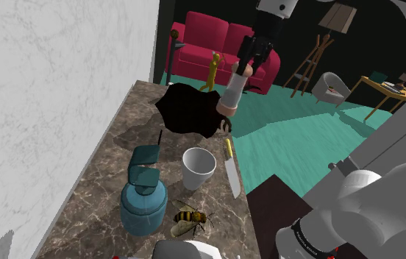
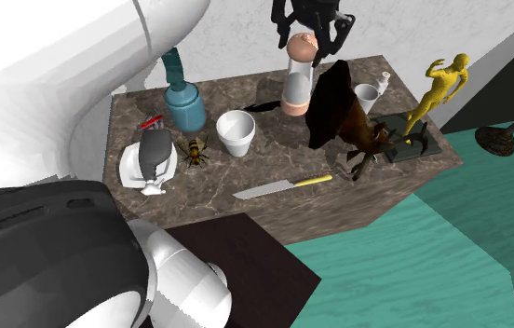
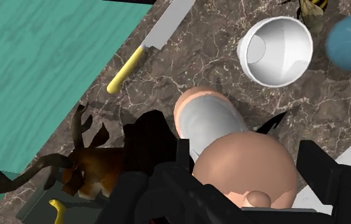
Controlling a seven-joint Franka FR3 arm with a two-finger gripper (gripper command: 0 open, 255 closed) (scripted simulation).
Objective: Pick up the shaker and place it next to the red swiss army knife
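1. End effector (image 2: 312, 37) clamped on the shaker (image 2: 296, 82), which has pinkish caps and a pale grey body; grip is at the upper cap.
2. Shaker tilted over the far end of the marble surface (image 1: 106, 191), just beside a dark antlered figure (image 2: 362, 130).
3. Cannot tell whether the shaker's base touches the surface.
4. White cup (image 1: 198, 168), yellow-handled knife (image 1: 231, 173), bee (image 1: 193, 218) and blue bottle (image 1: 143, 204) sit nearer the stand.

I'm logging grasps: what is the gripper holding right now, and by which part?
The shaker, clasped at its rounded pink top end between the fingers of the gripper; its pale body hangs below them.
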